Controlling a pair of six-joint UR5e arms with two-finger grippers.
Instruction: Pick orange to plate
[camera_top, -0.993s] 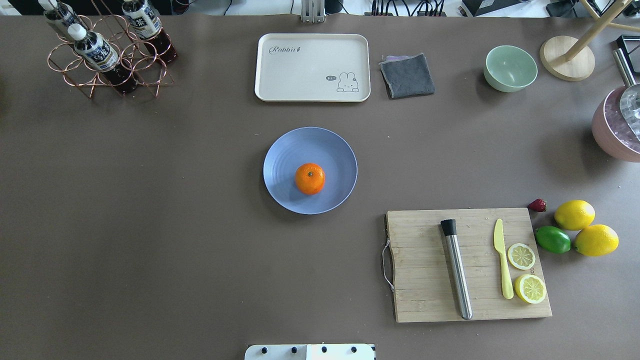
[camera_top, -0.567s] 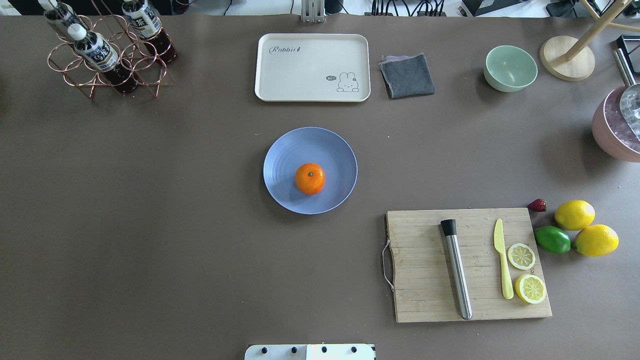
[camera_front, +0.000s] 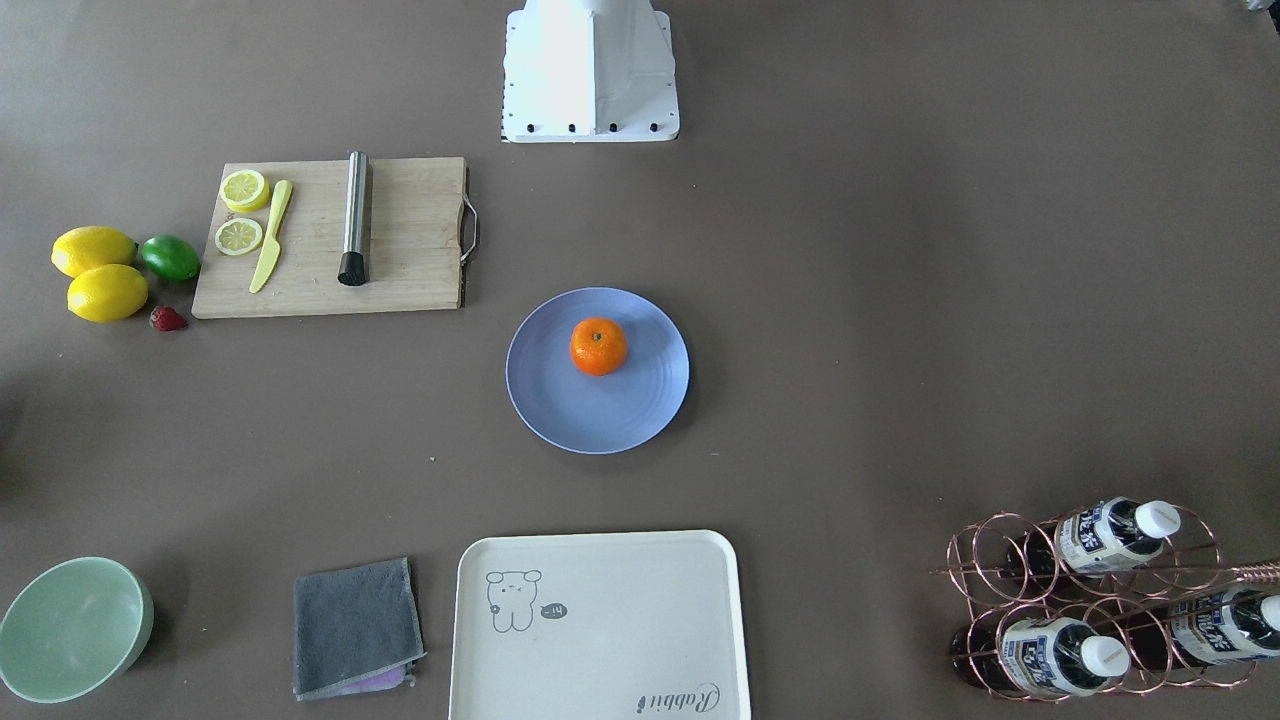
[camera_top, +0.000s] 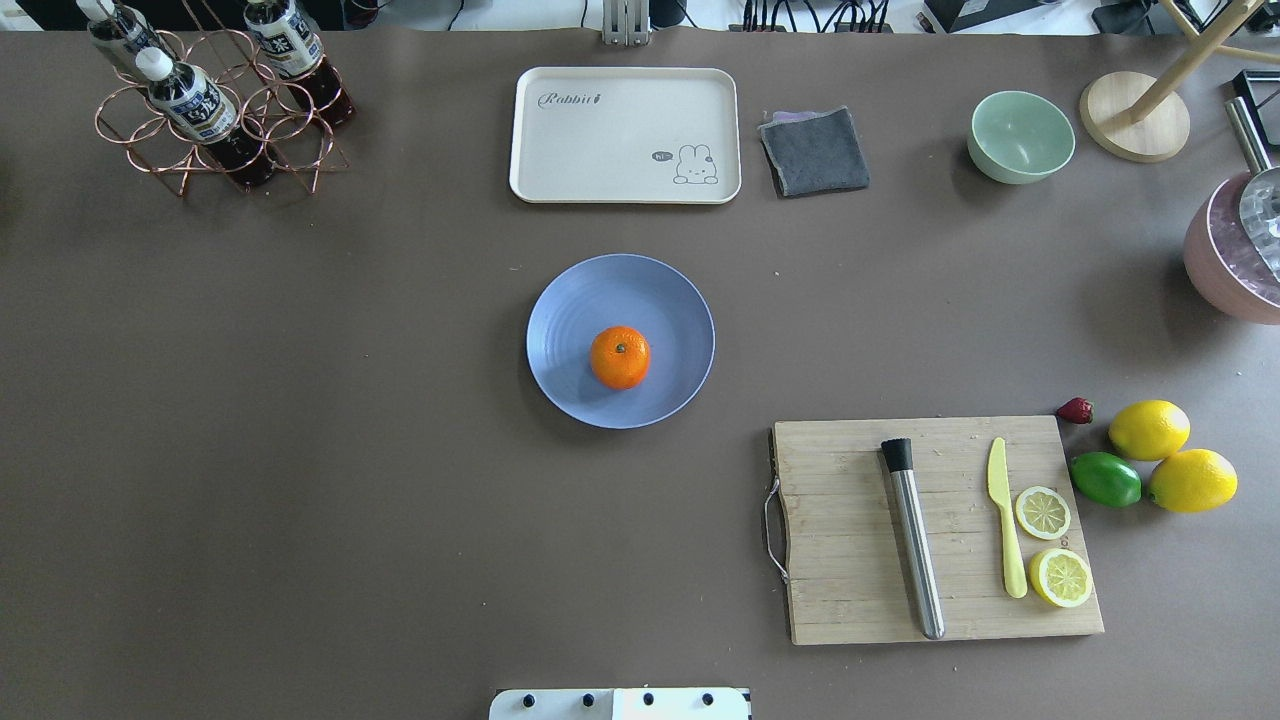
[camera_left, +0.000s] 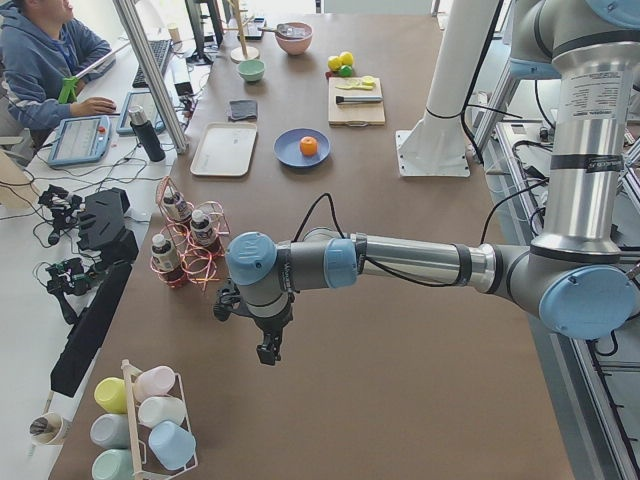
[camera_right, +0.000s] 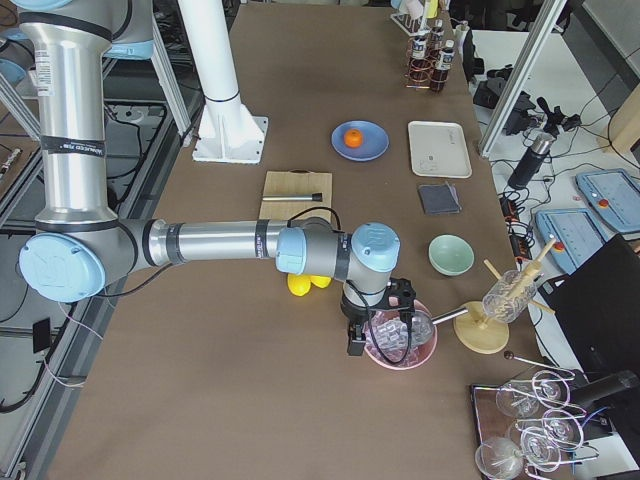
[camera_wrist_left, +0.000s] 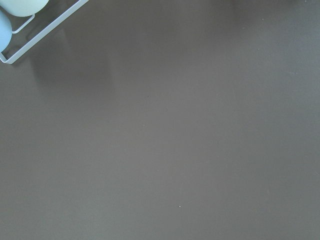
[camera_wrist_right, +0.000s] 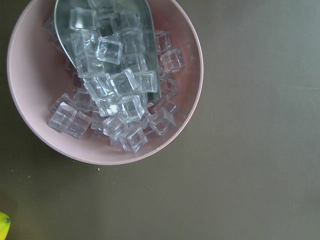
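Observation:
The orange (camera_top: 620, 357) rests on the periwinkle-blue plate (camera_top: 655, 295) at the table's middle, a little toward the robot from the plate's centre; both also show in the front view as orange (camera_front: 598, 346) on plate (camera_front: 600, 425). Both grippers are far from it. My left gripper (camera_left: 267, 352) hangs over bare table at the left end, and I cannot tell if it is open or shut. My right gripper (camera_right: 375, 338) hovers over a pink bowl of ice cubes (camera_wrist_right: 107, 85) at the right end; its state cannot be told either. No fingers show in the wrist views.
A wooden cutting board (camera_top: 850, 540) carries a steel muddler, a yellow knife and lemon slices. Two lemons (camera_top: 1190, 480), a lime (camera_top: 1105, 479) and a strawberry lie beside it. The cream tray (camera_top: 625, 135), grey cloth, green bowl (camera_top: 1020, 135) and bottle rack (camera_top: 215, 100) line the far side.

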